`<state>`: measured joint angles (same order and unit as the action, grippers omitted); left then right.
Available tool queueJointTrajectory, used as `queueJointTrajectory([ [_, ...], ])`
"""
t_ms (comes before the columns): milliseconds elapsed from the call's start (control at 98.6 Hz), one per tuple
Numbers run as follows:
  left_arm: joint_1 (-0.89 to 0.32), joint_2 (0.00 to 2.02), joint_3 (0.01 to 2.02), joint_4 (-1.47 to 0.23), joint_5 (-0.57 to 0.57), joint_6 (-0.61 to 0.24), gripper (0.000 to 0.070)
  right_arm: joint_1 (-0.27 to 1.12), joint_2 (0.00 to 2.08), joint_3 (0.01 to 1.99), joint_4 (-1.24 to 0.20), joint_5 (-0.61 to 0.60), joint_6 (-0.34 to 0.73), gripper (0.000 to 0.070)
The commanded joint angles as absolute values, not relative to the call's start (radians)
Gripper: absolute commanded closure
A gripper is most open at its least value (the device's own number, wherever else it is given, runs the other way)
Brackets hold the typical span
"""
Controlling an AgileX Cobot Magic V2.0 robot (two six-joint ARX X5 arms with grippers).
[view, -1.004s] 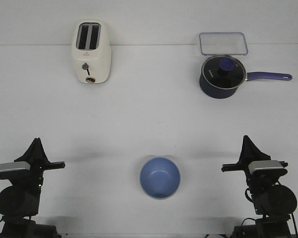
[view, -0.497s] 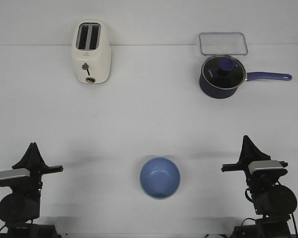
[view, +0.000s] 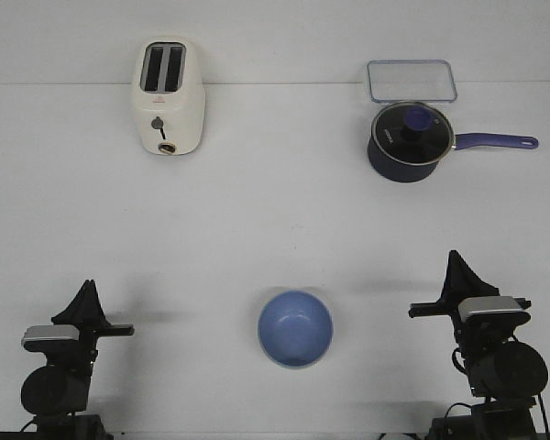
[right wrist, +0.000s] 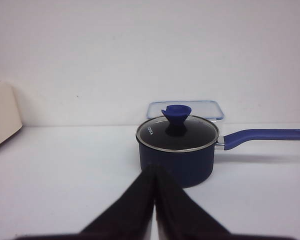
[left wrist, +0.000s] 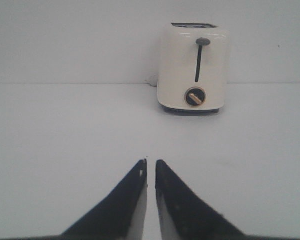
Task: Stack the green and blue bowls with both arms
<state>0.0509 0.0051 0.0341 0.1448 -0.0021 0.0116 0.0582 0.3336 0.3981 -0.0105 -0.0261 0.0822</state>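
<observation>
The blue bowl [view: 295, 328] is set upright on the table [view: 275, 229], between the left gripper [view: 89, 291] and the right gripper [view: 458, 261], well apart from both. Both grippers are seen pressed together, empty.

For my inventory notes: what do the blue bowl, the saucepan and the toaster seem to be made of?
Blue bowl: probably matte plastic or ceramic; even periwinkle colour, no glare.
Saucepan: likely coated metal, dark blue body; lid looks like glass with a shiny metal rim and blue knob.
Toaster: cream shell, smooth and slightly glossy, plastic or painted metal; the pictures cannot settle which.
</observation>
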Motion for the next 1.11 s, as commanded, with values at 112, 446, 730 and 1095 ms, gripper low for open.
queueJointTrajectory([
  [112,0.052,0.003,0.014,0.158,0.001,0.010,0.0685,0.060,0.334,0.398,0.001,-0.026,0.077,0.0700],
  [446,0.052,0.003,0.014,0.159,0.001,0.010,0.0685,0.060,0.334,0.398,0.001,-0.026,0.077,0.0700],
  [730,0.052,0.003,0.014,0.159,0.001,0.010,0.0685,0.060,0.334,0.398,0.001,-0.026,0.077,0.0700],
  [1095,0.052,0.003,0.014,0.158,0.001,0.010,0.0685,0.058,0.224,0.318,-0.015,-0.030,-0.152,0.0700],
])
